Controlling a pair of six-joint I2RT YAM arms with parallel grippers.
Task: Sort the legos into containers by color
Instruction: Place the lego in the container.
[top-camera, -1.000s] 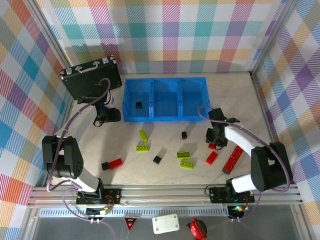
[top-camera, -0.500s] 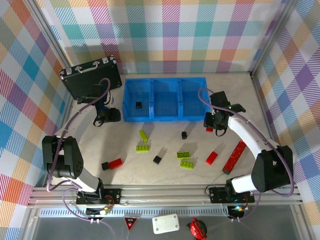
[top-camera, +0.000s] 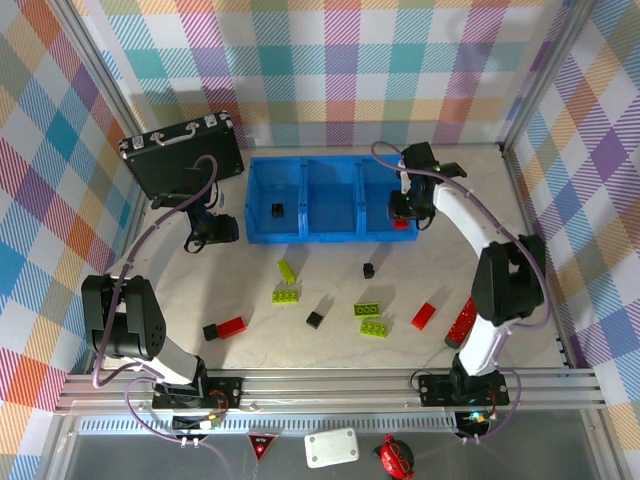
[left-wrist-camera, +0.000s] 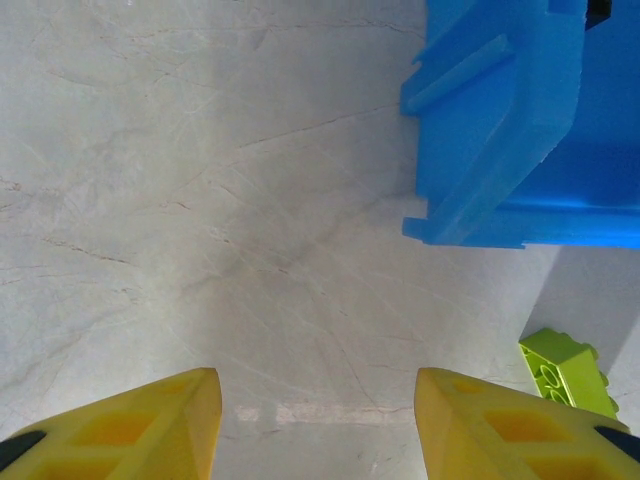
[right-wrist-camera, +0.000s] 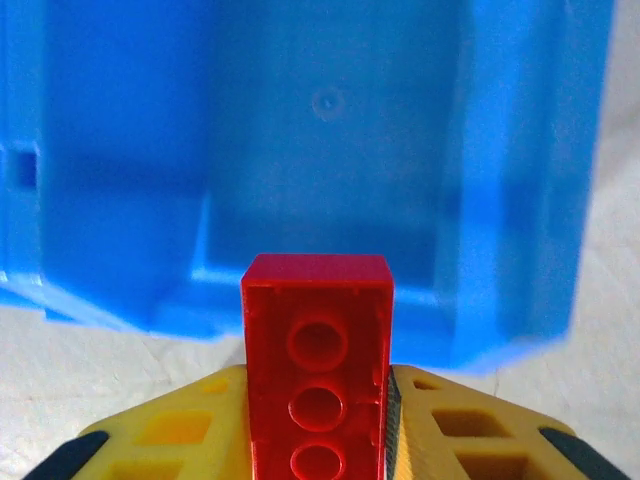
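Red brick (right-wrist-camera: 318, 400) is pinched between the right gripper's (right-wrist-camera: 318, 440) yellow pads (right-wrist-camera: 180, 430), its free end poking out past the fingertips. The blue bin (right-wrist-camera: 520, 150) is just ahead and below, and the brick seems to hang near the front wall of the rightmost compartment, not clearly past it. Risks: letting go here could clip that wall and bounce the brick onto the table (right-wrist-camera: 60, 360). Only one end is gripped, so it could also tilt or slip. The brick is glossy, hard and narrow, with three round underside holes showing. Left gripper (left-wrist-camera: 318, 420) is spread wide and empty, with a bin corner ahead-right and a lime plate (left-wrist-camera: 565, 372) to its right.
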